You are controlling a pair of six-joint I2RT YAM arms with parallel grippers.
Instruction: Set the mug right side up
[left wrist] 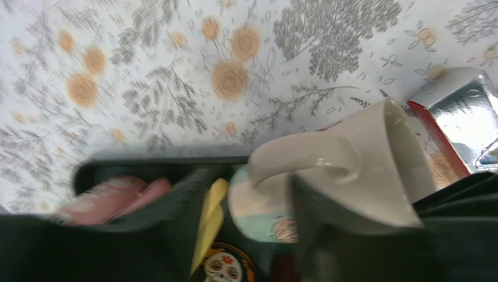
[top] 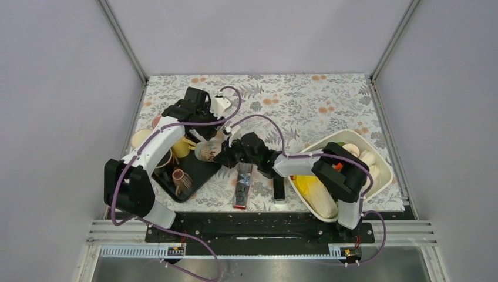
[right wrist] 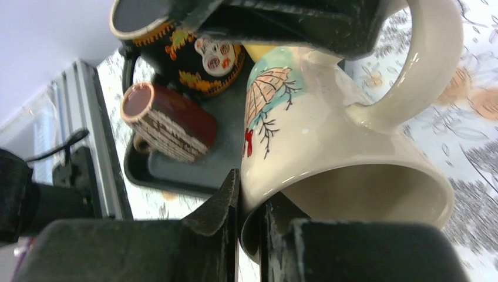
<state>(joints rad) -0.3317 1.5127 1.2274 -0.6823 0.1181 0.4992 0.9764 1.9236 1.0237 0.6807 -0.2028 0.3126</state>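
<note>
Mug (right wrist: 329, 147) hangs tilted between 2 grippers, over the tray (top: 197, 176) edge. Right gripper (right wrist: 249, 235) pinches the rim wall. Left gripper (left wrist: 249, 197) flanks the base; grip cannot be told. Glazed ceramic: rigid, slick, breakable; the rim suits.

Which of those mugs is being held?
The cream mug, its rim pinched by the right pincer; the skull mug and brown mug sit in the tray.

Robot body: left arm (top: 151, 145) and right arm (top: 293, 167), white link shells, black joint housings. Lilac-grey cables (top: 202, 121) looped along each. Black base plate (top: 258, 226) on aluminium rail (top: 411, 232). The right gripper (right wrist: 251, 202) jaws: matte black, scuffed, dust-speckled.
</note>
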